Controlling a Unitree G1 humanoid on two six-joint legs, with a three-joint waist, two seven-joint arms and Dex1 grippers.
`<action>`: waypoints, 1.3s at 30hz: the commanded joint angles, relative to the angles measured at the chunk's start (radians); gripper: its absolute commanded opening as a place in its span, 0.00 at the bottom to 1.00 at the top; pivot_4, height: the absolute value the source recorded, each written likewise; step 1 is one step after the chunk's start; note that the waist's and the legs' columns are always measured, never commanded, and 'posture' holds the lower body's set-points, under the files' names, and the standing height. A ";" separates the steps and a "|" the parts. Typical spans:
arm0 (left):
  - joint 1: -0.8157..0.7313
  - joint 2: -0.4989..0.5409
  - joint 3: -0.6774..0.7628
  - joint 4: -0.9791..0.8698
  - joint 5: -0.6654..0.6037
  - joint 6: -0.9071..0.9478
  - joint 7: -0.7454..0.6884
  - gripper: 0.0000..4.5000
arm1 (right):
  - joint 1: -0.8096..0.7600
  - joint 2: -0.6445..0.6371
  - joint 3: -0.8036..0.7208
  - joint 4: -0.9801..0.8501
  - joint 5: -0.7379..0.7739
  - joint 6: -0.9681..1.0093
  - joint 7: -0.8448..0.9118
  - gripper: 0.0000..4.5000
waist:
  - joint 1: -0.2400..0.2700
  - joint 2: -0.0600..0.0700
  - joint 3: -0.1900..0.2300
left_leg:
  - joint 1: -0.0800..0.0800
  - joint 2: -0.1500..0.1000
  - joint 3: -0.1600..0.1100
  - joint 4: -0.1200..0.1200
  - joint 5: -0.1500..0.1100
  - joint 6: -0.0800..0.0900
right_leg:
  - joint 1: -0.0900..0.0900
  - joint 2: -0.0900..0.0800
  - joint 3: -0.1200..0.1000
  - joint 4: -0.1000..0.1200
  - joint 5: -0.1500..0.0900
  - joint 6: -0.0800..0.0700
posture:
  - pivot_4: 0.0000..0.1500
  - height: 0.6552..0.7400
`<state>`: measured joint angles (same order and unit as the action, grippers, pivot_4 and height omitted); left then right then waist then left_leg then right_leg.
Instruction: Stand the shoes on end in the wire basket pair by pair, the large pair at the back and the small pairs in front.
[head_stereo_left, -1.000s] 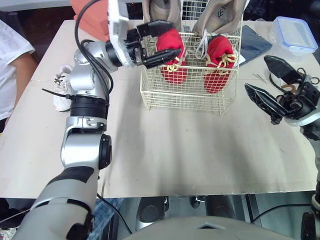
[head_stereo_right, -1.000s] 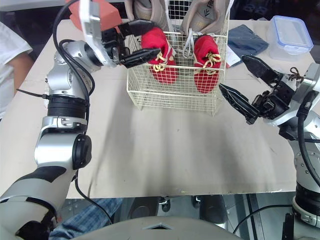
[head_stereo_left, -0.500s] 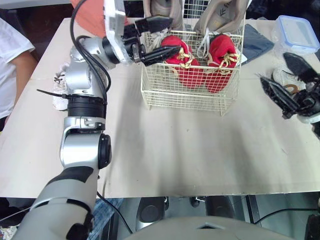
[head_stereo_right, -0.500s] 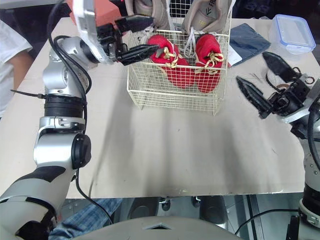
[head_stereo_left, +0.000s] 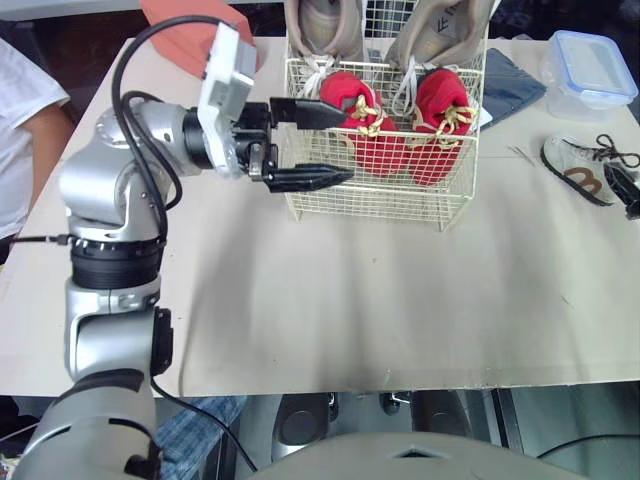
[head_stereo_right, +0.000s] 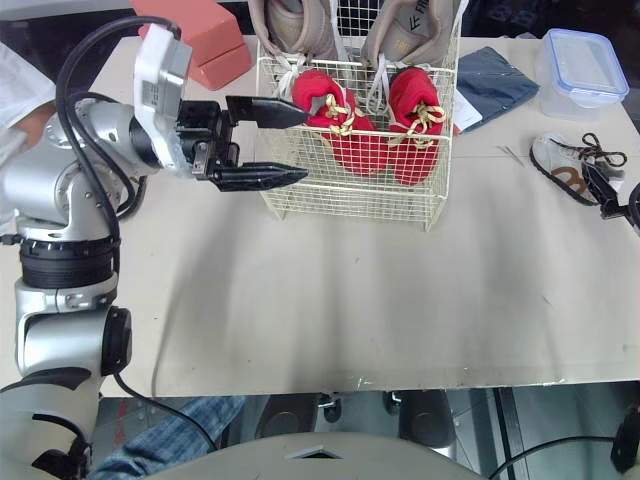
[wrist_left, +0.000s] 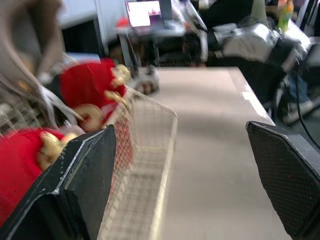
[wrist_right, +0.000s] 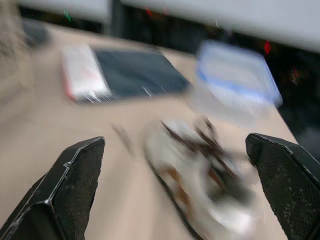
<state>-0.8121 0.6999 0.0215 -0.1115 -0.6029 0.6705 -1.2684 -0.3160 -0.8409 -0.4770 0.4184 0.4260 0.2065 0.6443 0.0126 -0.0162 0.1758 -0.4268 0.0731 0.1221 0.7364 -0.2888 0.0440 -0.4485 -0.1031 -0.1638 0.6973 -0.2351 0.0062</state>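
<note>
Across the bare front of the beige table (head_stereo_left: 400, 300) nothing is being held. The left gripper (head_stereo_left: 345, 142) is hovering empty at the front left corner of the cream wire basket (head_stereo_left: 365, 195), its two black fingers spreading wide, one above the other. Over on the right edge, the right gripper (wrist_right: 174, 140) is also gaping wide and gripping nothing, sitting just beside a small pale grey shoe with dark laces (head_stereo_left: 580, 170) that is lying on the table, well apart from the basket. Inside the basket's front, two small red shoes with gold laces are standing: the left red shoe (head_stereo_left: 365, 130) is tilting toward its mate, while the right red shoe (head_stereo_left: 440, 120) is sitting more upright. Behind them the large beige sneakers (head_stereo_left: 325, 25) are standing on end against the back wire. Farther right, a dark blue folded cloth (head_stereo_left: 510, 85) and a clear plastic box with a blue lid (head_stereo_left: 590, 70) are resting on the table.
</note>
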 joint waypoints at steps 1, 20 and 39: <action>0.013 0.027 0.015 -0.117 -0.033 0.078 0.078 1.00 | -0.112 -0.045 0.032 0.236 -0.049 -0.059 0.072 1.00 | -0.004 0.000 0.000 | 0.000 0.000 0.000 0.000 0.000 0.000 | 0.000 0.000 0.000 0.000 0.000 0.000 | 1.00 0.36; 0.031 0.051 0.057 -0.248 -0.130 0.194 0.273 1.00 | -0.468 -0.095 0.130 0.854 -0.224 -0.245 0.178 1.00 | -0.026 0.001 0.000 | 0.004 0.000 0.006 -0.001 0.000 0.000 | 0.000 -0.001 0.005 0.002 0.001 -0.001 | 1.00 0.36; 0.063 0.072 0.073 -0.287 -0.188 0.192 0.315 1.00 | -0.528 -0.061 0.140 0.881 -0.269 -0.295 0.220 0.83 | -0.026 0.001 0.000 | 0.006 0.000 0.007 -0.001 0.000 0.000 | 0.000 -0.001 0.007 0.002 0.001 -0.002 | 1.00 0.36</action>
<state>-0.7469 0.7560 0.0704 -0.3639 -0.7777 0.8742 -0.9560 -0.8175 -0.8941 -0.3305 1.3096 0.1550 -0.0701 0.8638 -0.0134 -0.0154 0.1762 -0.4213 0.0736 0.1295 0.7357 -0.2886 0.0437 -0.4480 -0.1037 -0.1568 0.6997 -0.2338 0.0042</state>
